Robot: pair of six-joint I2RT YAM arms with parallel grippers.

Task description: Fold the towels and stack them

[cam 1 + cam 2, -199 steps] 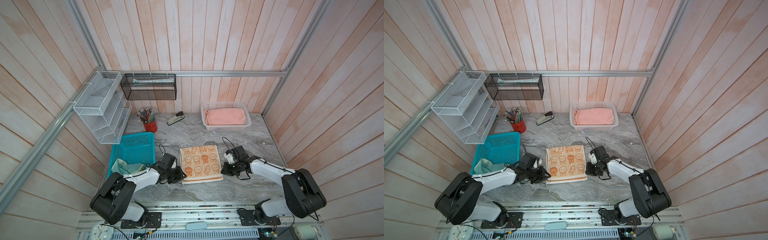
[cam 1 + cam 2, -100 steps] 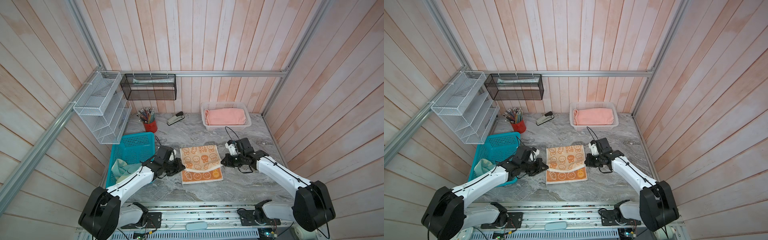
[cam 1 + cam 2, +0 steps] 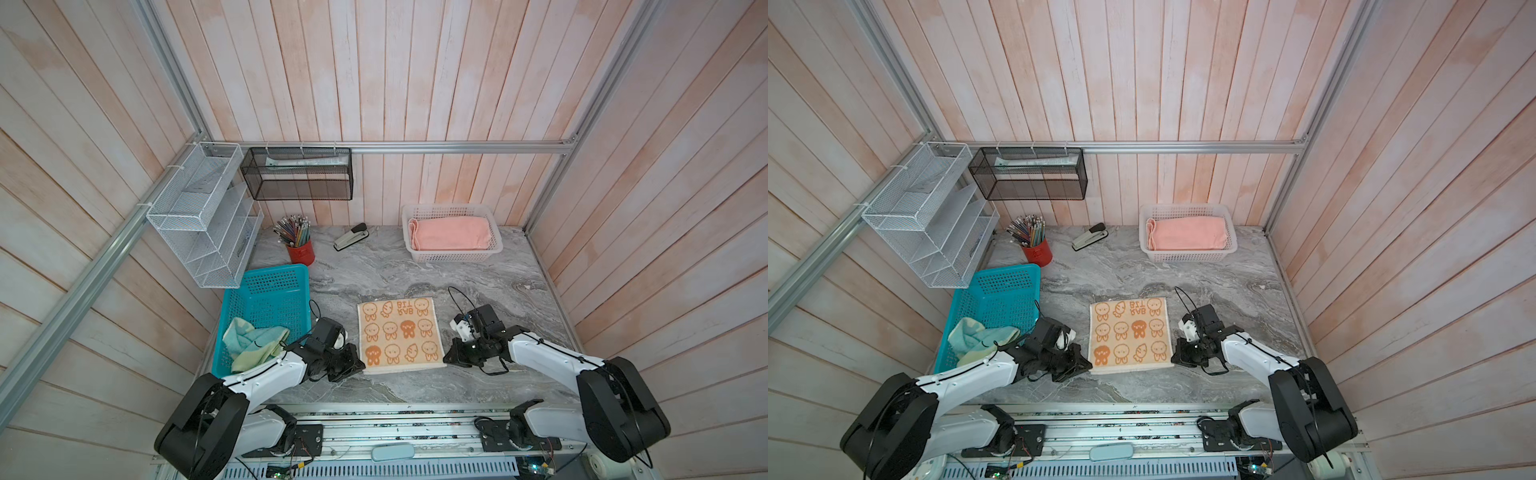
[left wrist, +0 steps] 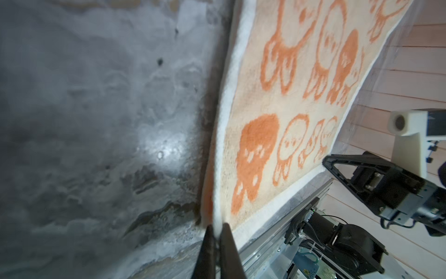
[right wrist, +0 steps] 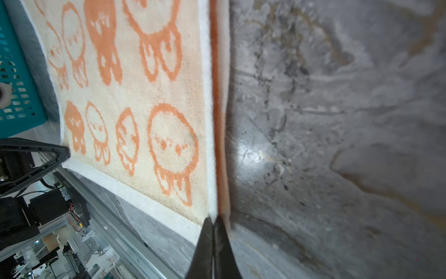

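Left fingers [image 4: 211, 235] and right fingers [image 5: 212, 229] clench the bunny towel [image 3: 399, 332] by its corners; it lies flat on the surface [image 3: 415, 266] between them. The pinches look shallow, so a corner may slip, or uneven lifting may skew the fold.

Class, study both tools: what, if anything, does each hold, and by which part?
Both hold the bunny towel. The left tool pinches its near left corner, the right tool its near right corner; both are shut on the edge.
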